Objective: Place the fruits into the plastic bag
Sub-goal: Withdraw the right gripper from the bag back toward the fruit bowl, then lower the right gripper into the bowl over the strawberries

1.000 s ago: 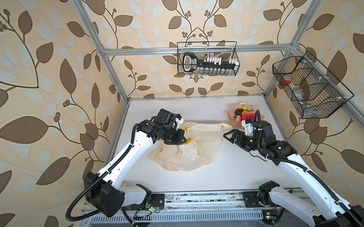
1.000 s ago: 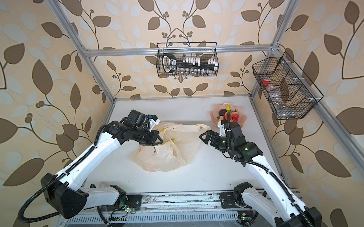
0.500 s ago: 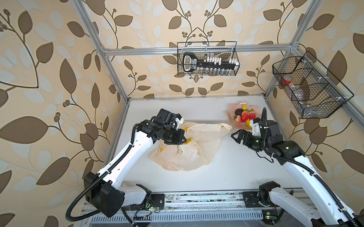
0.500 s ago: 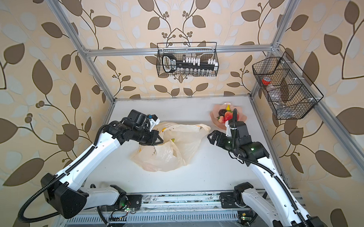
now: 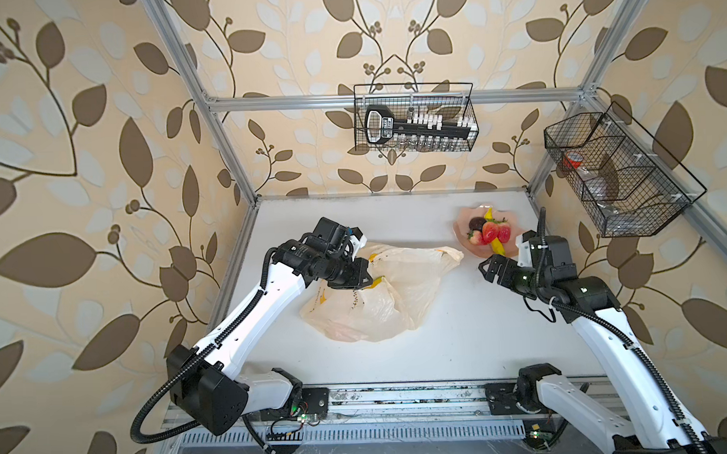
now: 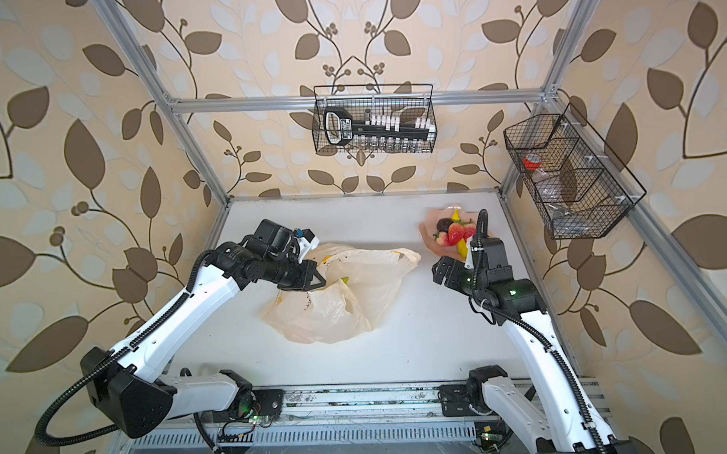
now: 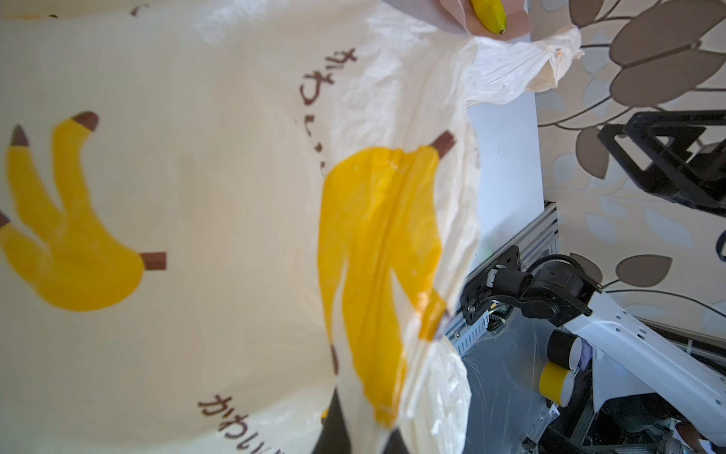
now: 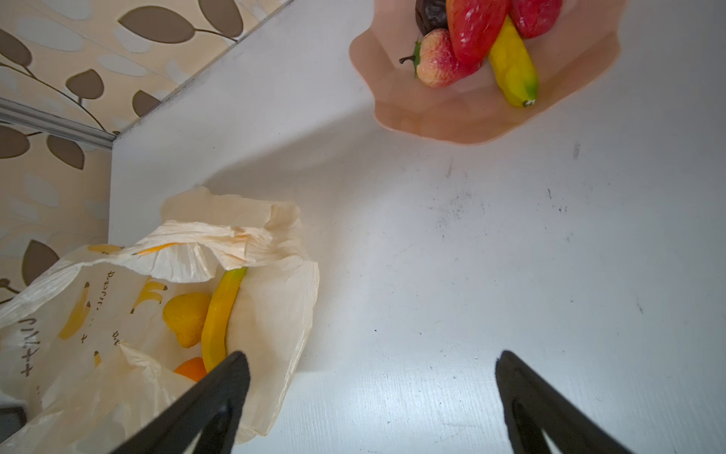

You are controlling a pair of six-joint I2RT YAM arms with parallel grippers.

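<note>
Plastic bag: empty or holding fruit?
Holds fruit: a banana, a yellow pear and an orange lie inside the plastic bag, past its open mouth.

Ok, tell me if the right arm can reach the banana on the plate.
Probably yes: the right gripper is open, only bare table lies between it and the banana, though a strawberry overlaps it.
</note>
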